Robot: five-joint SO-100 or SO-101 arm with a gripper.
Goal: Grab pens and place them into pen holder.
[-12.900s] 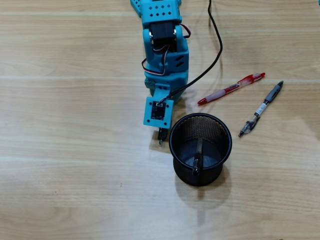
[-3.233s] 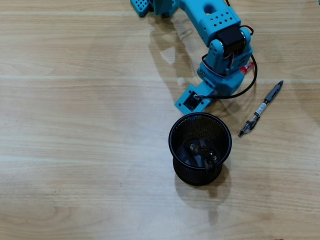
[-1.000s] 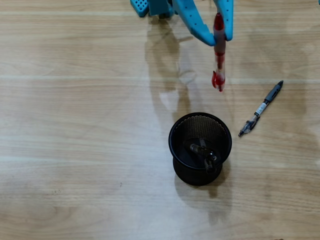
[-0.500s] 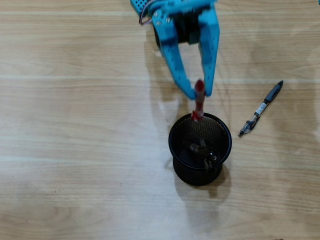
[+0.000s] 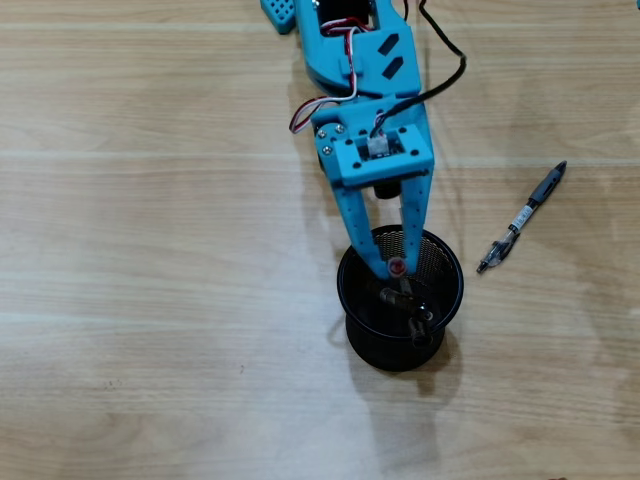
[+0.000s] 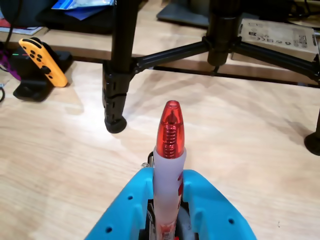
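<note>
My blue gripper [image 5: 397, 267] is shut on the red-and-translucent pen [image 5: 397, 265]. In the overhead view the pen stands nearly upright, seen end-on, over the back part of the pen holder's opening. The pen holder [image 5: 344, 292] is a round black mesh cup in the middle of the table, with dark pens [image 5: 408, 304] lying inside it. In the wrist view the red pen [image 6: 169, 145] sticks up between the two blue jaws of the gripper [image 6: 168, 176]; the pen holder is out of that view. A grey-and-black pen [image 5: 522, 218] lies on the table to the right of the cup.
The arm's blue body [image 5: 355, 55] reaches in from the top edge with a black cable [image 5: 448, 75] beside it. In the wrist view, black tripod legs [image 6: 116, 75] stand on the wooden table, an orange game controller [image 6: 44, 60] at left, a flat box [image 6: 277, 32] at top right.
The gripper has carried the red pen from the upper right down toward the cup. The pen has swung from lying along the view to upright over the cup's opening.
</note>
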